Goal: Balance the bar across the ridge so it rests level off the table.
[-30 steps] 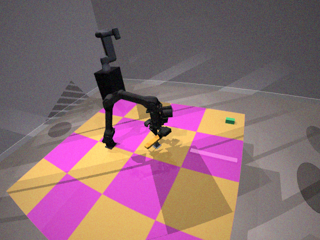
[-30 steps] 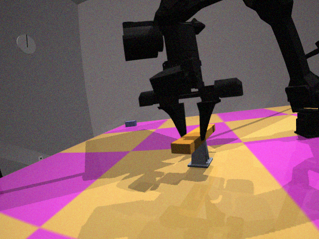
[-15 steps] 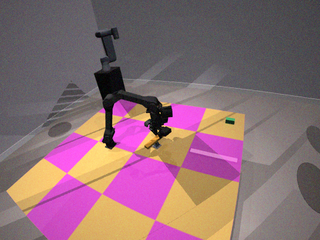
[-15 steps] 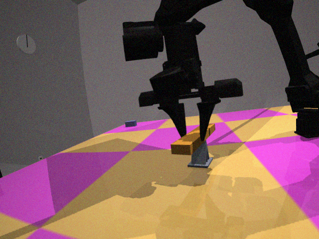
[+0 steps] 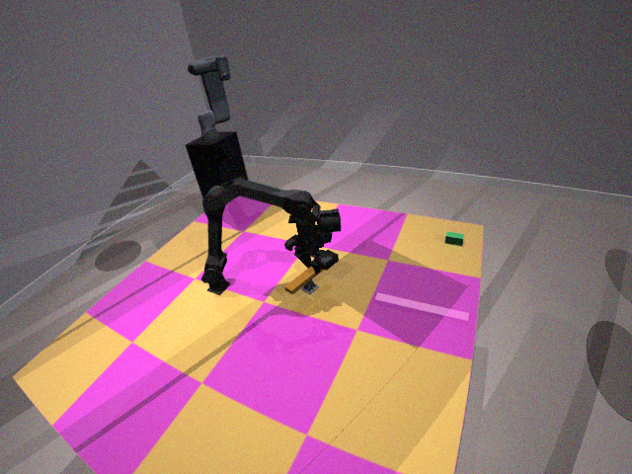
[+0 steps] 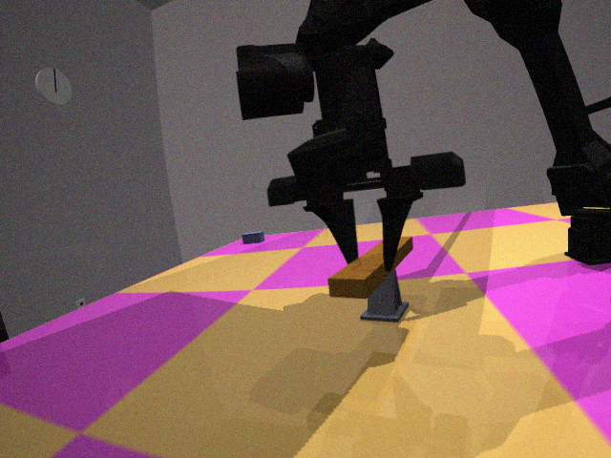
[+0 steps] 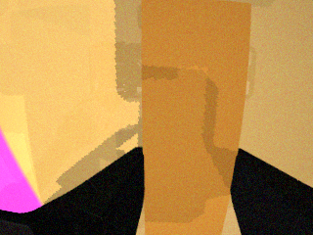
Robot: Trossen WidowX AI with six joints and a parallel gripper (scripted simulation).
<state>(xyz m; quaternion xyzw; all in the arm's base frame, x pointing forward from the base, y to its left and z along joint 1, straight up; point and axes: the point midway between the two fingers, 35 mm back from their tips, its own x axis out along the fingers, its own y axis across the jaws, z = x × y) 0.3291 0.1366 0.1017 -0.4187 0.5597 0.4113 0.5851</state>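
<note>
An orange-brown bar (image 5: 299,280) (image 6: 356,272) (image 7: 191,113) is held off the table, roughly level. The small grey ridge (image 5: 309,287) (image 6: 385,299) stands upright on its flat base, close under the bar. In the exterior view its upper part meets the bar's right edge, just below a fingertip; whether the bar touches it cannot be told. My gripper (image 5: 313,269) (image 6: 370,264) (image 7: 188,159) points down and is shut on the bar, one finger on each long side. The bar hides the ridge in the wrist view.
A green block (image 5: 454,239) lies near the mat's far right corner. A pale strip (image 5: 422,306) lies on the right side of the mat. A blue block (image 6: 253,238) sits at the far edge in the exterior view. Shadows cross the checkered mat (image 5: 265,356).
</note>
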